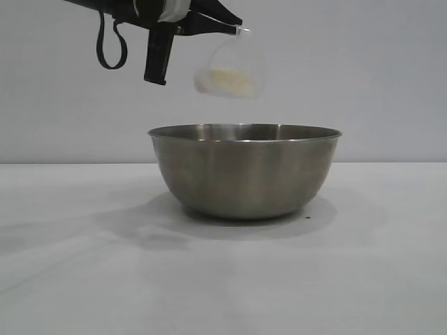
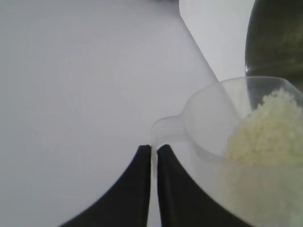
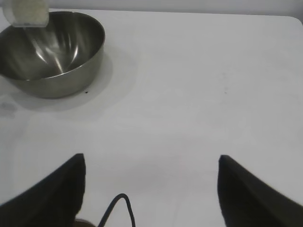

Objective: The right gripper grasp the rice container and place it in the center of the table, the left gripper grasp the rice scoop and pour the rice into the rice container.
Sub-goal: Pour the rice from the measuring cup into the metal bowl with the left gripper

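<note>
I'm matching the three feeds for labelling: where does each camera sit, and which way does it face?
Exterior: level at table height, facing the rice container; left gripper holds the rice scoop above it.
Left wrist: looks along its shut fingers at the scoop's handle and the rice.
Right wrist: back over the table, between its open fingers.
All three share container and scoop.
</note>
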